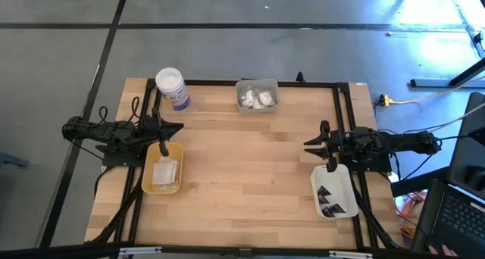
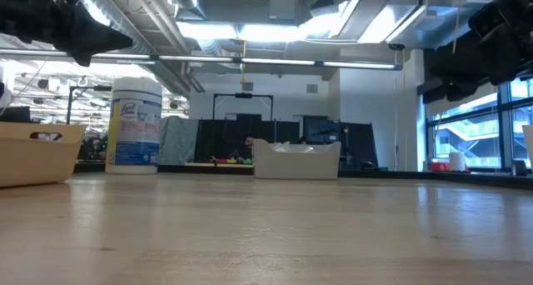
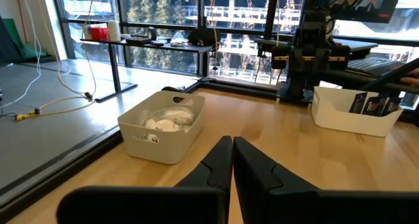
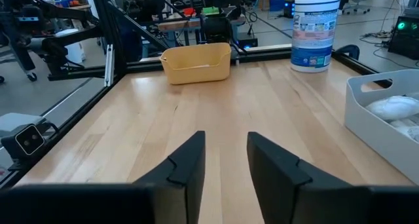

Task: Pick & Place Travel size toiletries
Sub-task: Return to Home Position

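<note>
Toiletries are all in trays, as far as I can see. White packets [image 1: 164, 173] lie in the yellow tray [image 1: 161, 191] by the surface's left edge. Lumpy packets [image 1: 256, 99] fill the grey tray [image 1: 258, 82] at the middle of the far edge, and dark wedges [image 1: 327, 194] sit in the white tray [image 1: 336, 179] by the right edge. None shows loose on the wood.

My left fingers [image 1: 179, 127] are pressed together on nothing, hovering over the yellow tray's far end, near the jar [image 1: 172, 87] at the far left corner. My right fingers [image 1: 308, 144] stand slightly apart, also empty, just past the white tray's far end.

Both arms sit folded over their own edges, raised off the surface and pointing inward. I judge they are parked this way to keep clear of the trays, and the sorting looks finished.
</note>
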Motion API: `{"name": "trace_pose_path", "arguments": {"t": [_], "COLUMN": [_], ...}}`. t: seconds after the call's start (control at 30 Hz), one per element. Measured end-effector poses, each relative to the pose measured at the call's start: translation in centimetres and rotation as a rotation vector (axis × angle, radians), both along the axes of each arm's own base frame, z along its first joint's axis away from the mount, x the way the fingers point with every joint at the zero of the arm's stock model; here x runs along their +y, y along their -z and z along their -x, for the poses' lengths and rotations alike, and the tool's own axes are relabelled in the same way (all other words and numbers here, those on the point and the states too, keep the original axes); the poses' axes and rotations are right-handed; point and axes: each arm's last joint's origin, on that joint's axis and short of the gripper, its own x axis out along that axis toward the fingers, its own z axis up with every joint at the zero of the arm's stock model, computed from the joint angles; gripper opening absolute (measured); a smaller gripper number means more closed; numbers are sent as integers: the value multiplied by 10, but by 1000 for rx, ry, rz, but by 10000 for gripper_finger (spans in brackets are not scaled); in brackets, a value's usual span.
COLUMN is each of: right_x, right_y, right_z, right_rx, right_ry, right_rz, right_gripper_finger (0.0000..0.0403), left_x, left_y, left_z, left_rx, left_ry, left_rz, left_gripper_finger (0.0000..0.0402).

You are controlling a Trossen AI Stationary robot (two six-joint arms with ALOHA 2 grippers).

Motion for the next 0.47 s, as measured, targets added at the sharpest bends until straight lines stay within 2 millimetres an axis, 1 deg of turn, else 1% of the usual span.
{"name": "trace_pose_path", "arguments": {"t": [0.47], "right_x": [0], "right_y": [0], "right_z": [0], "right_rx": [0], "right_ry": [0], "right_rz": [0], "right_gripper_finger": [138], "left_x": [0], "left_y": [0], "left_z": [0], "left_rx": [0], "left_ry": [0], "left_rz": [0], "left_gripper_finger": [11]}}
